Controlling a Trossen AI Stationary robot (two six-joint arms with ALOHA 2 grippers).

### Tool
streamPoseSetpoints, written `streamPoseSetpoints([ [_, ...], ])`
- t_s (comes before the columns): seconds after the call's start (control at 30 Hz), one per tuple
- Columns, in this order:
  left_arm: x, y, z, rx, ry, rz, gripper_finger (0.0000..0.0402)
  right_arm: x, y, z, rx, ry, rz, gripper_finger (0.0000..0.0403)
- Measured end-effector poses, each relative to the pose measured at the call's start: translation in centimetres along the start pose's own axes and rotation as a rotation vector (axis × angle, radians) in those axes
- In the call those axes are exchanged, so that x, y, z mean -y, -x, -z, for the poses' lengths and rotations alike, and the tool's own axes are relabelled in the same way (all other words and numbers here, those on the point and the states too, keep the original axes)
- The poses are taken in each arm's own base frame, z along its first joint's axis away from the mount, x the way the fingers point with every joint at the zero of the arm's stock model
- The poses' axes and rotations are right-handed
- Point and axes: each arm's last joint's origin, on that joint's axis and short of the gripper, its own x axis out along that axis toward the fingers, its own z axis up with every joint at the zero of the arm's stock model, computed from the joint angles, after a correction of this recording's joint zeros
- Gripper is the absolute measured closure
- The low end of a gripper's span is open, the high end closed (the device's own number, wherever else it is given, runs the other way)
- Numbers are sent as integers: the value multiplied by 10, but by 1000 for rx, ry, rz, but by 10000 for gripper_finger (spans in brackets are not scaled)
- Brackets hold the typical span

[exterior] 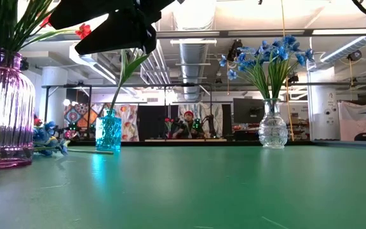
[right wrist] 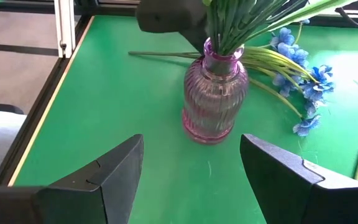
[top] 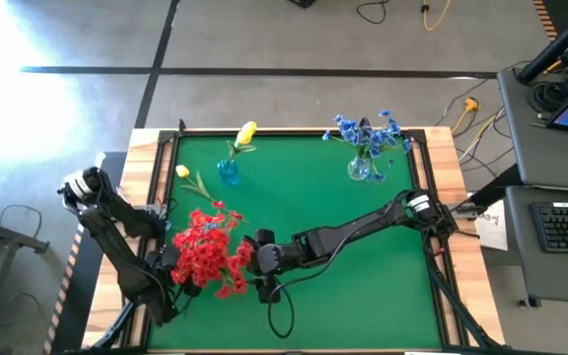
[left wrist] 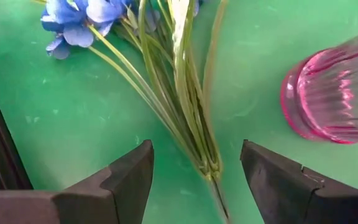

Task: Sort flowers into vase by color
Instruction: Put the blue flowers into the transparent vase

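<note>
A loose blue flower [left wrist: 73,25] lies flat on the green table beside a pink glass vase [right wrist: 213,99] that holds red flowers [top: 210,251]. My left gripper [left wrist: 196,149] points down over the flower's green stems [left wrist: 191,112], open. One finger stands on each side of the stems near their cut end, touching nothing. My right gripper [right wrist: 191,140] hovers open near the pink vase, on its right-edge side, with nothing between its fingers. A small blue vase [top: 228,170] holds a yellow flower [top: 248,133]. A clear vase [top: 361,168] holds blue flowers [top: 368,133].
Another yellow flower [top: 190,179] lies loose on the table near the blue vase. Wooden rails [top: 151,197] frame the green table. The pink vase's base [left wrist: 328,99] stands close beside my left gripper. The table's middle and right near part [top: 363,286] is bare green.
</note>
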Motion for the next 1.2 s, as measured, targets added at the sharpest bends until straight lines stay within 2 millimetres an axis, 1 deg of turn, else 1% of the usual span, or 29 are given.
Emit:
streamPoseSetpoints([
  [0.57, 4, -9, 7, 7, -4, -6, 173, -2, -1, 0, 4, 3, -3, 142],
  [0.67, 4, -10, 8, 16, -8, -15, 177, -2, -1, 0, 3, 3, -3, 142],
  [0.8, 4, -12, 9, 17, -11, -29, 209, -3, -1, 1, 3, 4, -4, 142],
  [1.2, 0, -24, 12, 40, -18, -84, 349, -7, -1, 3, -5, 10, -10, 142],
])
